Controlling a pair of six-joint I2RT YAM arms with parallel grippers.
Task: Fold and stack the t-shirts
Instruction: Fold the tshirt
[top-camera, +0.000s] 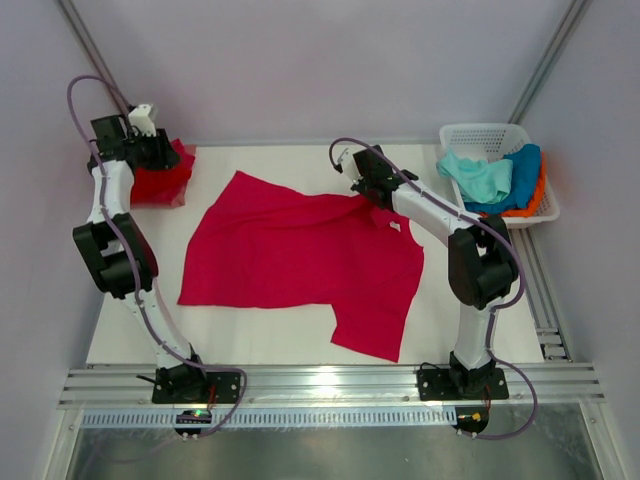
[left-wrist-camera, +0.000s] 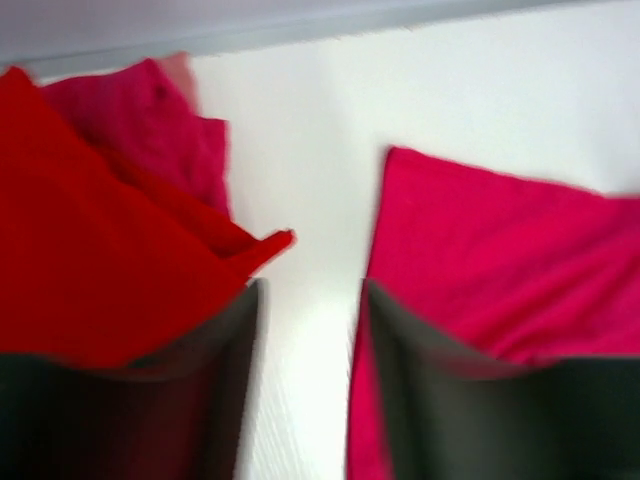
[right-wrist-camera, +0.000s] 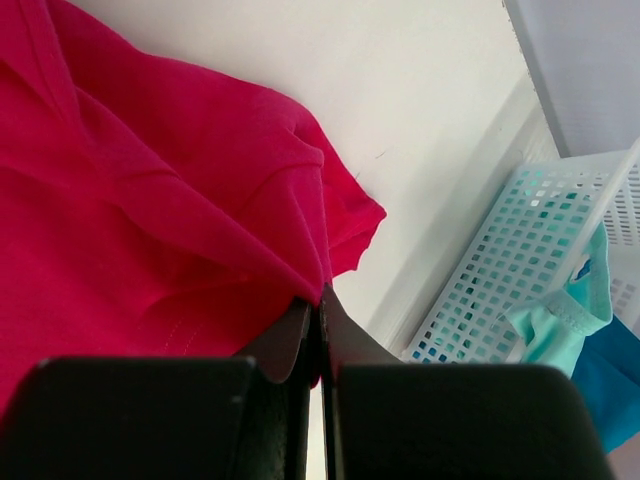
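Now: L tool (left-wrist-camera: 310, 300) is hovering w/ jaws spread, nothing between them, over bare worktop (left-wrist-camera: 450, 90), btwn folded red tee (left-wrist-camera: 100, 230) at far-left corner & crimson-pink tee (top-camera: 290, 255). Crimson-pink tee is lying spread mid-worktop, one sleeve pointing toward near edge. R tool (right-wrist-camera: 320, 300) is pinching that tee's far edge, jaws pressed together on cloth. Mint tee (top-camera: 478, 175), blue tee (top-camera: 522, 170) & orange tee (top-camera: 535, 200) are sitting in white basket (top-camera: 478, 135), far right.
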